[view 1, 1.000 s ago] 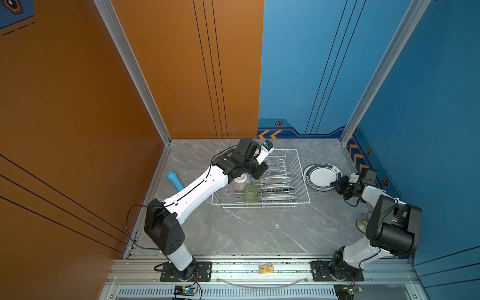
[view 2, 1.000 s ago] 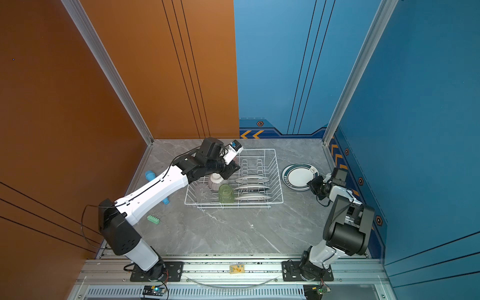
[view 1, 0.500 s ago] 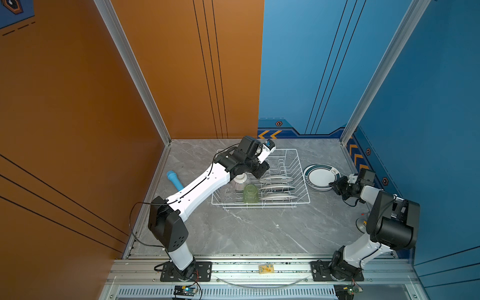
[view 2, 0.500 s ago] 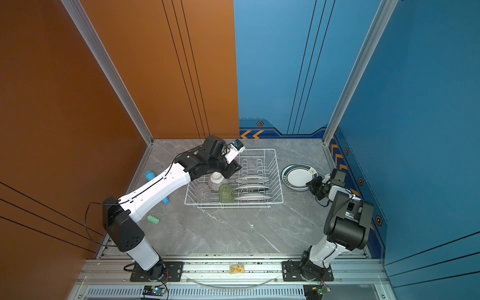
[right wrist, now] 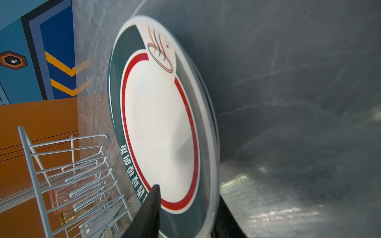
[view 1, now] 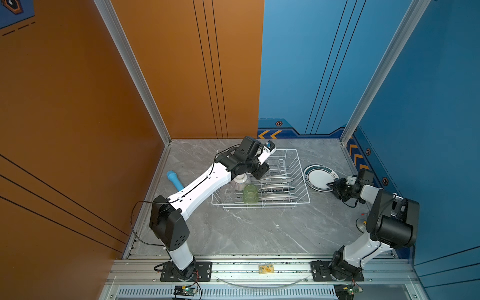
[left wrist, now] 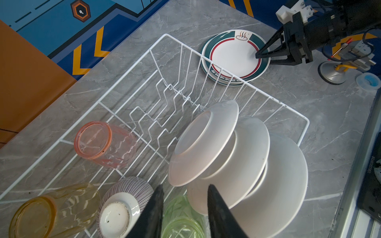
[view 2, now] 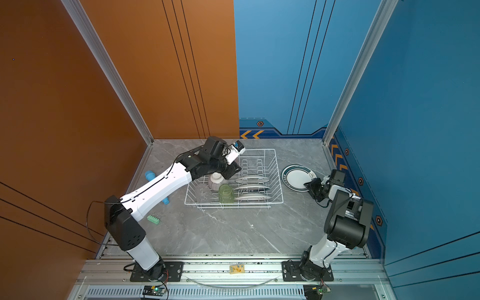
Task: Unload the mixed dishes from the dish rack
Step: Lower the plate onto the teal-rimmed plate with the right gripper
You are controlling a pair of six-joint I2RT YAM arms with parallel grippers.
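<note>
left gripper [left wrist: 185,187]: fingers cut off by the wrist picture's edge; tips hidden under its own wrist in both top views.
green tumbler [left wrist: 181,217]: partly behind those fingers, clipped by the same edge.
yellow tumbler [left wrist: 49,210]: clipped at a corner (not made out from above).
lower plate [left wrist: 233,83]: only a rim crescent shows beneath the top plate [left wrist: 233,55].
blue cylinder [view 2: 150,176]: middle hidden by the left arm [view 2: 161,188].
right gripper [right wrist: 188,191]: one finger half lost behind the plates' rim.

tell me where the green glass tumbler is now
In both top views the green glass tumbler sits in the white wire dish rack near its front edge, in front of the striped white bowl and left of the standing white plates.
</note>
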